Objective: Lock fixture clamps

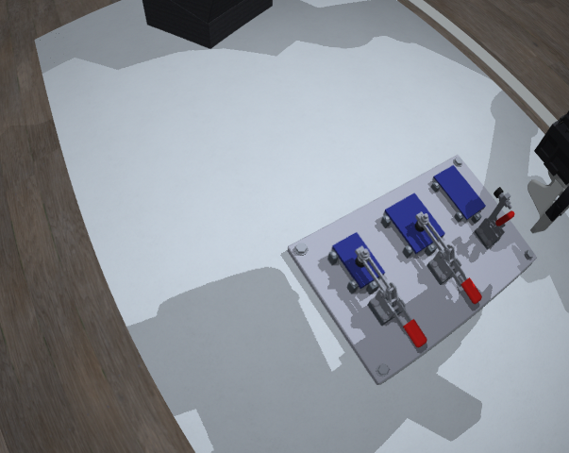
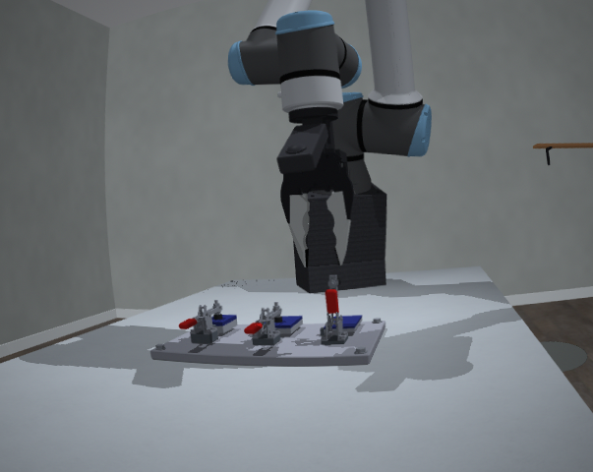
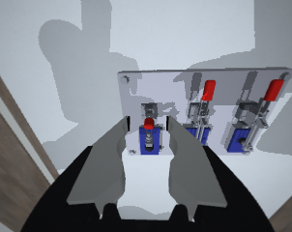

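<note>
A grey fixture plate (image 1: 410,273) carries three toggle clamps, each by a blue part. The near clamp's red handle (image 1: 414,332) and the middle clamp's red handle (image 1: 470,291) lie low, and their bars reach onto their blue parts. The far clamp's red handle (image 1: 505,217) (image 2: 330,300) stands upright, and its bar is raised off its blue part (image 1: 459,192). My gripper (image 2: 321,262) (image 1: 547,216) hangs well above and behind this clamp, off the plate's far end. Its fingers are partly apart and empty. In the wrist view the upright handle (image 3: 149,123) shows between the fingers, far below.
A black block (image 1: 206,17) under the arm's base stands at the back of the white table. The table's curved edge and the wooden floor lie close beyond the plate's far end. A small wall shelf (image 2: 570,146) is far off to the right.
</note>
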Tool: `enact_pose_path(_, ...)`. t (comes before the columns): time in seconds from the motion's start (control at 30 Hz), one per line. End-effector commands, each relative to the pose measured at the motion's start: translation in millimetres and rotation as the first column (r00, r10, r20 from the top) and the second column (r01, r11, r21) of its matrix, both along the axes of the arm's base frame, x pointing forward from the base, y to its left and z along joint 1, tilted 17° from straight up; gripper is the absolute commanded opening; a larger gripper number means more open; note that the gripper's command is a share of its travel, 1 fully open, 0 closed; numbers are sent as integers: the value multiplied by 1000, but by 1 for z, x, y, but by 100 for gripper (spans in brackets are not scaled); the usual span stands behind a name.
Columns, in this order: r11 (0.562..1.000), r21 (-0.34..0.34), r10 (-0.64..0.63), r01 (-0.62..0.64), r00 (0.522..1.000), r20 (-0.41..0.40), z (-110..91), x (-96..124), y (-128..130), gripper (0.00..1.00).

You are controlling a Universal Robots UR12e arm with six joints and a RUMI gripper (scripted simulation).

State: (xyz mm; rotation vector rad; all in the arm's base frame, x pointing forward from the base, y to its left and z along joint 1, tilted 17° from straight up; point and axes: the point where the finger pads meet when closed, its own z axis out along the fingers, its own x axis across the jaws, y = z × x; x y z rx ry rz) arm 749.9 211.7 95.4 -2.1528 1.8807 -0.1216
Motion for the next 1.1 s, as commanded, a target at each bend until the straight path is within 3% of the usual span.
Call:
enact_pose_path(0.0,1000,0,0,0,1000,6,1,-1,1,28)
enact_pose_path(0.7,1000,0,-1,1,1000,7,-9,-39,-5,28)
enact_pose_path(1.07,1000,0,-1,1,1000,7,-12,-47,-6,28)
